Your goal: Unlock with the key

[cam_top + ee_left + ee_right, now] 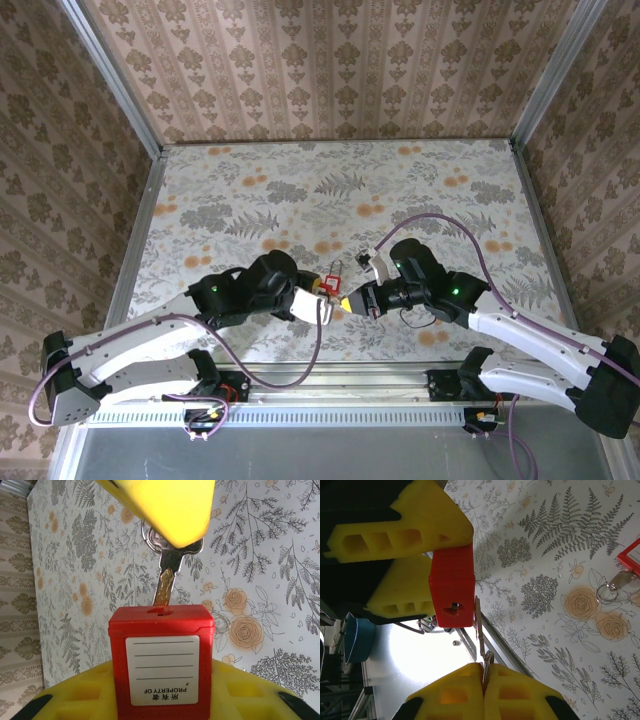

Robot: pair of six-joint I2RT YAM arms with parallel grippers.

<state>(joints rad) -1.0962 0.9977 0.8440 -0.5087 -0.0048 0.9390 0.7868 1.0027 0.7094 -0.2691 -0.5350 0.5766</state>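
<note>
The left arm reaches in low from its near-left base, its forearm stretched diagonally toward the table's near middle. Its wrist is turned so the left gripper [318,292] points to the right. The right arm mirrors it from the near-right base, elbow bent and cable looping above it, with the right gripper [351,301] pointing left. The two sets of yellow fingers meet almost tip to tip above the fern-and-flower printed tabletop [300,190]. The left gripper is clamped on a square red plastic-bodied padlock [161,665], with one yellow finger pressed to each side of the body. The padlock's white label [162,669], reading "PROPERTY OF", faces the left wrist camera upside down. The right gripper is pinched fully together on the head of a small metal key with a silvery head and a brownish blade [167,575], and the blade sticks straight out past its fingertips toward the red padlock. In the left wrist view the blade tip comes down onto the keyhole slot [161,611] in the padlock's end face. In the right wrist view the blade is seen edge-on, and its tip lies at the edge of that face, just beside the keyhole. Whether the tip has gone into the slot cannot be told. Both the key and the red padlock are held off the tabletop, in the small gap between the two grippers. Just beyond them on the tabletop lies another small red item [334,270] with a metal split ring [605,593] beside it.
</note>
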